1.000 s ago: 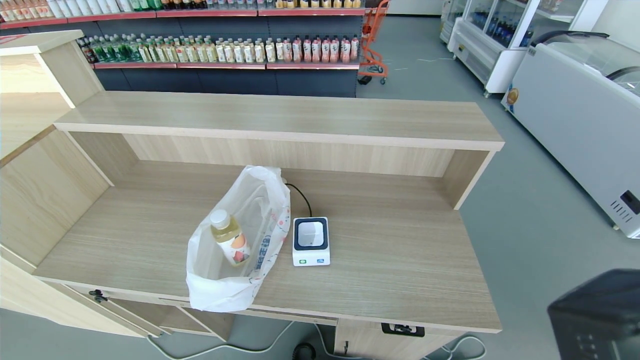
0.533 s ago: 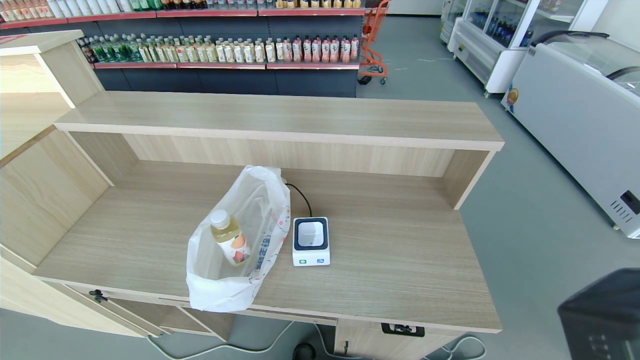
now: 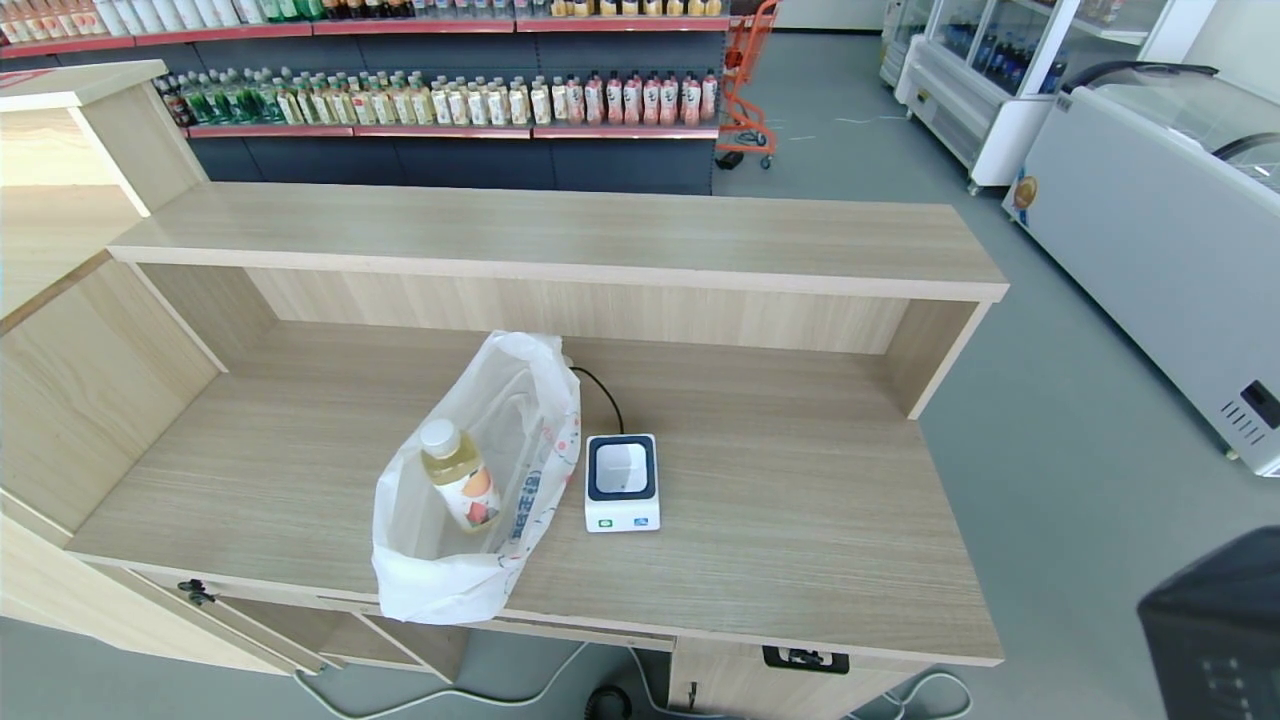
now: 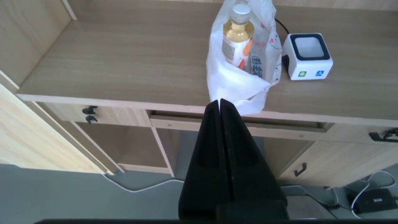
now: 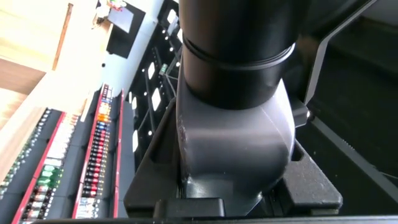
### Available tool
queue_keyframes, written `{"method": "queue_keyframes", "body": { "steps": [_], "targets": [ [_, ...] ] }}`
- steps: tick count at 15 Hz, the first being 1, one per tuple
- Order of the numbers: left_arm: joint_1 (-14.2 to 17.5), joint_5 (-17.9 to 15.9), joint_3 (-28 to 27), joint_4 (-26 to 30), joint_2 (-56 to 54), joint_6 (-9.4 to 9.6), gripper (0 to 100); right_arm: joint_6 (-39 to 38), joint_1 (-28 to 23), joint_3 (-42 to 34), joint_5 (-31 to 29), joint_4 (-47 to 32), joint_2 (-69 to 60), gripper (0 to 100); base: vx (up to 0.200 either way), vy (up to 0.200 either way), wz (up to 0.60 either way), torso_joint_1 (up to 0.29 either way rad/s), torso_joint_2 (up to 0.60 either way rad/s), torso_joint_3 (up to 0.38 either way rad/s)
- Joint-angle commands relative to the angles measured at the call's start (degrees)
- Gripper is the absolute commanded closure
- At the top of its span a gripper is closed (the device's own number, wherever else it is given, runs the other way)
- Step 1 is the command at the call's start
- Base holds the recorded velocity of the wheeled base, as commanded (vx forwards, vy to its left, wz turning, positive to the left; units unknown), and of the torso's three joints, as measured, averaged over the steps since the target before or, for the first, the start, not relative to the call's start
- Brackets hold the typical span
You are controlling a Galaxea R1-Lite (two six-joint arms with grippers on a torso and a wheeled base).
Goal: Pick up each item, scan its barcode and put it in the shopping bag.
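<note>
A white plastic shopping bag (image 3: 430, 585) stands open on the wooden counter (image 3: 800, 500). Inside it a drink bottle (image 3: 458, 485) with a white cap leans upright. The white barcode scanner (image 3: 622, 482) sits just right of the bag, its cable running back. My left gripper (image 4: 220, 102) is shut with nothing in it, held high in front of the counter's front edge, short of the bag (image 4: 239, 87), bottle (image 4: 235, 34) and scanner (image 4: 308, 56). A dark part of my right arm (image 3: 1210, 630) sits off the counter's right end.
A raised wooden ledge (image 3: 560, 235) borders the counter's far side, and side panels close its left and right ends. Drink shelves (image 3: 450, 100) stand behind, chest freezers (image 3: 1150, 200) to the right. Drawers with black handles (image 4: 90, 114) lie under the counter.
The dark part of my right arm has slid slightly right in the head view. Bag, bottle and scanner have not moved.
</note>
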State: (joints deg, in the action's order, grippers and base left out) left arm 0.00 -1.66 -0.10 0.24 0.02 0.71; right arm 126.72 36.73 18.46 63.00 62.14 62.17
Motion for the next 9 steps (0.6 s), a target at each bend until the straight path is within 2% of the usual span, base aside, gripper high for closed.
{"method": "queue_keyframes", "body": {
  "steps": [1, 3, 4, 5, 6, 7, 8, 9],
  "targets": [
    [0.0, 0.0, 0.0, 0.0, 0.0, 0.0, 100, -0.1, 0.0, 0.0, 0.0, 0.0, 0.0, 100, 0.0, 0.0, 0.0, 0.0, 0.0, 0.0],
    [0.0, 0.0, 0.0, 0.0, 0.0, 0.0, 100, -2.7, -0.3, 0.0, -0.9, -0.1, 0.4, 100, 0.0, 0.0, 0.0, 0.0, 0.0, 0.0],
    [0.0, 0.0, 0.0, 0.0, 0.0, 0.0, 100, -9.6, -2.2, 2.0, -7.6, -0.2, 1.6, 100, 0.0, 0.0, 0.0, 0.0, 0.0, 0.0],
    [0.0, 0.0, 0.0, 0.0, 0.1, 0.0, 100, -18.0, -3.2, 4.5, -18.7, -0.2, 3.0, 100, 0.0, 0.0, 0.0, 0.0, 0.0, 0.0],
    [0.0, 0.0, 0.0, 0.0, 0.0, 0.0, 100, -32.2, -3.4, 6.1, -33.8, -0.2, 3.2, 100, 0.0, 0.0, 0.0, 0.0, 0.0, 0.0],
    [0.0, 0.0, 0.0, 0.0, 0.0, 0.0, 100, -47.6, -3.3, 5.6, -52.8, -1.0, 3.3, 100, 0.0, 0.0, 0.0, 0.0, 0.0, 0.0],
    [0.0, 0.0, 0.0, 0.0, 0.0, 0.0, 100, -59.0, -2.5, 6.5, -68.4, -3.2, 4.1, 100, 0.0, 0.0, 0.0, 0.0, 0.0, 0.0],
    [0.0, 0.0, 0.0, 0.0, 0.1, 0.0, 100, -70.4, -1.8, 7.3, -80.3, -7.7, 5.0, 100, 0.0, 0.0, 0.0, 0.0, 0.0, 0.0]
  ]
}}
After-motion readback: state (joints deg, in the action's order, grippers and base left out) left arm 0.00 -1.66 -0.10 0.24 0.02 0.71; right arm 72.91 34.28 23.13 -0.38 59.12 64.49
